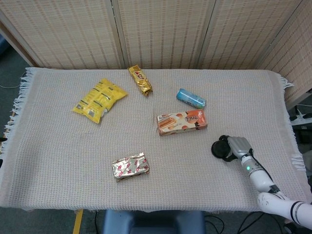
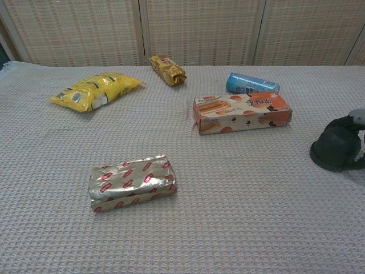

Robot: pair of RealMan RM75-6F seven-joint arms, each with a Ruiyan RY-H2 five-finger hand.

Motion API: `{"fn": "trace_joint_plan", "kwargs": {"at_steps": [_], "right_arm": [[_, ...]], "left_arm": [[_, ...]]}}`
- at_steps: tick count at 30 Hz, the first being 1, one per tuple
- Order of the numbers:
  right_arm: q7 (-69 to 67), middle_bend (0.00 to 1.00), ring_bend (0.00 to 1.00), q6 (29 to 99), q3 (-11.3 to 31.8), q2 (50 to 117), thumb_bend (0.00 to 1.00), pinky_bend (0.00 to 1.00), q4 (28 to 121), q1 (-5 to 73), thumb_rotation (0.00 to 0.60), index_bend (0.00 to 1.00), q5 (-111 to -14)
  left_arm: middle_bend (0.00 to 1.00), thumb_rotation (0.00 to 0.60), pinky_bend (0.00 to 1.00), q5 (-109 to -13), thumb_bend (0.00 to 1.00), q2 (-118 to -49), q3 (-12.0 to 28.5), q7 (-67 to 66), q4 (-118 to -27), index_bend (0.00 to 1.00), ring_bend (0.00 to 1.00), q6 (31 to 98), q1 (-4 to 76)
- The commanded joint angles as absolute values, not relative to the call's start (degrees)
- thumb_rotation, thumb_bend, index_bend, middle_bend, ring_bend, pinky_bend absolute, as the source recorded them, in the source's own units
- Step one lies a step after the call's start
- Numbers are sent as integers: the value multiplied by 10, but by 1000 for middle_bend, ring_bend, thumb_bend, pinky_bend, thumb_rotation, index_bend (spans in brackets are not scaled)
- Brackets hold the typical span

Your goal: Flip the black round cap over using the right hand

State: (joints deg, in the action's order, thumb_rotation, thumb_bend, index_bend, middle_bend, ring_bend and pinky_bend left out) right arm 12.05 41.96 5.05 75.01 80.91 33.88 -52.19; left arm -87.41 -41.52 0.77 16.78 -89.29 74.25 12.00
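Note:
The black round cap (image 1: 219, 148) rests on the woven cloth near the table's right front, seen also in the chest view as the cap (image 2: 334, 150) at the right edge. My right hand (image 1: 238, 146) is against the cap's right side, its dark fingers (image 2: 343, 122) curled over the cap's far rim and another finger at its near side, gripping it. Most of the hand is cut off by the chest view's edge. My left hand's fingertips just show at the head view's left edge.
An orange biscuit box (image 1: 181, 122) lies just left and behind the cap, with a blue can (image 1: 190, 98) beyond it. A silver-red foil packet (image 1: 130, 166), a yellow snack bag (image 1: 99, 99) and a gold wrapper (image 1: 140, 80) lie further left. The table's right edge (image 1: 292, 141) is close.

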Motion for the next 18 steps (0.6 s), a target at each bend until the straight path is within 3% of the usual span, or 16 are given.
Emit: {"fn": "trace_joint_plan", "kwargs": {"at_steps": [1, 9, 15, 18], "right_arm": [[123, 366, 461, 431, 49, 754, 150, 625, 806, 337, 600, 359, -524], [133, 484, 626, 467, 46, 761, 172, 773, 799, 328, 600, 537, -531], [132, 517, 650, 509, 48, 766, 205, 791, 798, 314, 600, 590, -552], [94, 522, 651, 557, 51, 771, 206, 791, 797, 297, 600, 604, -612]], "left_arm": [[0, 600, 237, -875, 446, -415, 7, 168, -893, 208, 0, 743, 120], [0, 600, 238, -875, 448, -414, 7, 168, -893, 207, 0, 742, 120], [0, 600, 238, -876, 448, -415, 7, 169, -893, 206, 0, 743, 120], [0, 600, 238, -877, 448, -415, 7, 169, -894, 208, 0, 743, 119]]}}
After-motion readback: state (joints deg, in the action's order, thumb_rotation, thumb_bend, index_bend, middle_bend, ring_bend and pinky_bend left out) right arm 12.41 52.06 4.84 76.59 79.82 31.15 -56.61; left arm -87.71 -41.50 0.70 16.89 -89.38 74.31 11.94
